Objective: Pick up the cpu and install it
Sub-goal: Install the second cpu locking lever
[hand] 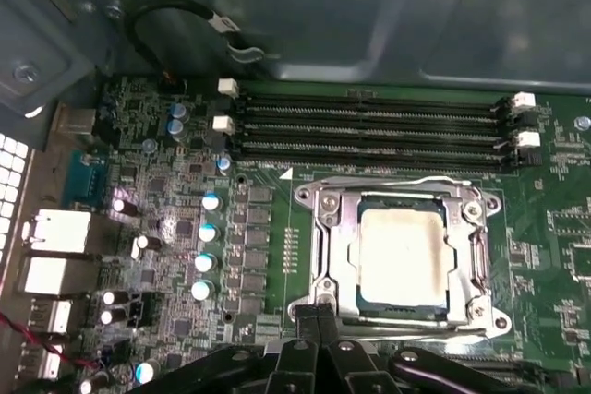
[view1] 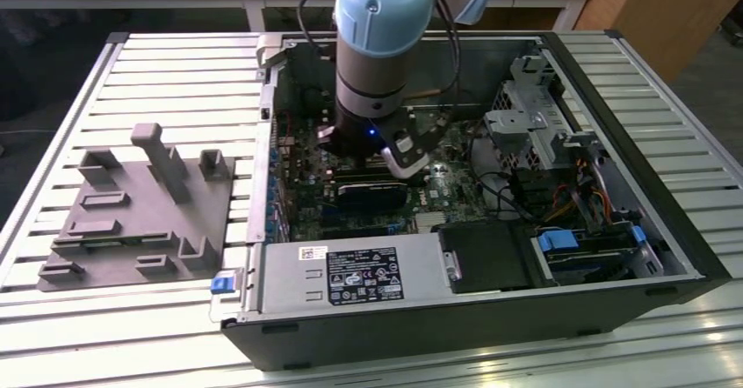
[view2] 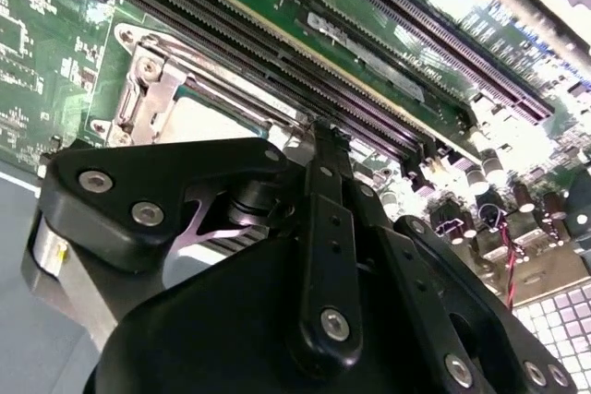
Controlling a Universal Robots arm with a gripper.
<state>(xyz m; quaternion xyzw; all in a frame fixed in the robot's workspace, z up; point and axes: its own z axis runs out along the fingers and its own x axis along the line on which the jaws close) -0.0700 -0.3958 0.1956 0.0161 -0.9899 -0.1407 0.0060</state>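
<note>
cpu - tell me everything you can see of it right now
The cpu is a small flat square chip with a pale silvery metal top and a darker rim. It lies flat inside the metal socket frame on the green motherboard, below the memory slots in the first wrist view. The gripper hangs just at the frame's edge, not holding the chip.

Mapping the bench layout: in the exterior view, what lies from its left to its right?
Grey fixture plate → arm above the motherboard → drive cage inside the case.
</note>
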